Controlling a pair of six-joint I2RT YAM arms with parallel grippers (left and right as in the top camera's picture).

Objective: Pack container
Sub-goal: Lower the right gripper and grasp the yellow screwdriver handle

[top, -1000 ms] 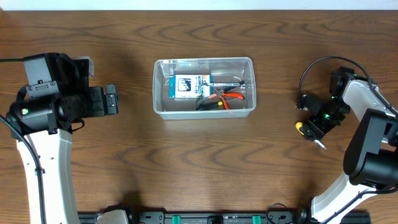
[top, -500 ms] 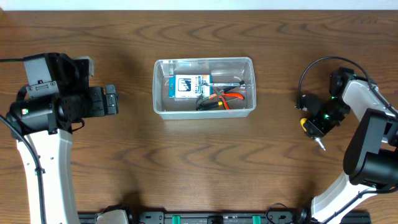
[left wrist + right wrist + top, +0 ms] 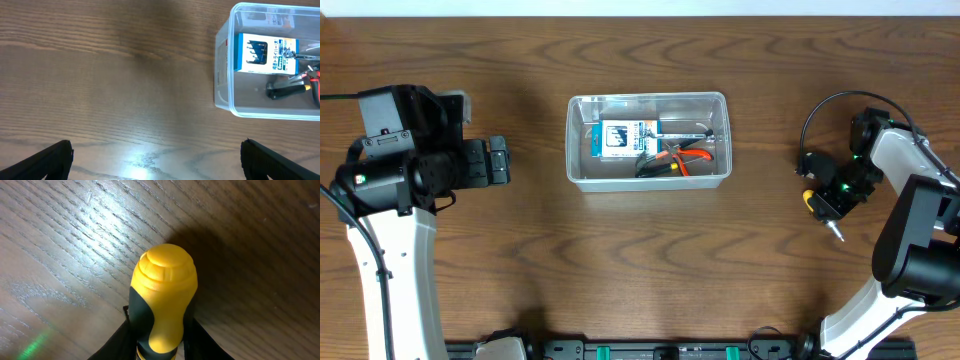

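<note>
Brown wood-grain surface (image 3: 640, 260) carries the clear plastic container (image 3: 570, 150), which sits between the two arms, a little toward the far edge and apart from both. Its lid is off. Inside lie a blue-and-white packaged box (image 3: 617, 139) at the left and orange-handled pliers (image 3: 686, 161) with a dark-handled tool at the right.

At the left, the left gripper (image 3: 498, 160) points toward the container from well short of it. Its fingers (image 3: 52, 160) are spread wide at the bottom corners of the wrist view, with only bare wood between them and nothing held. That same view shows the container (image 3: 222, 75) at upper right, the box (image 3: 262, 52) by its left wall.

At the right, well clear of the container, the right gripper (image 3: 826, 206) is clenched on a screwdriver (image 3: 810, 200) with a yellow-and-black handle. Seen from overhead, the yellow butt faces the container's side and the metal tip points toward the near edge. In the right wrist view the rounded yellow handle (image 3: 165, 295) rises from between the dark fingers (image 3: 122, 332), casting a shadow on the wood behind it. Whether the tip touches the surface cannot be told.
</note>
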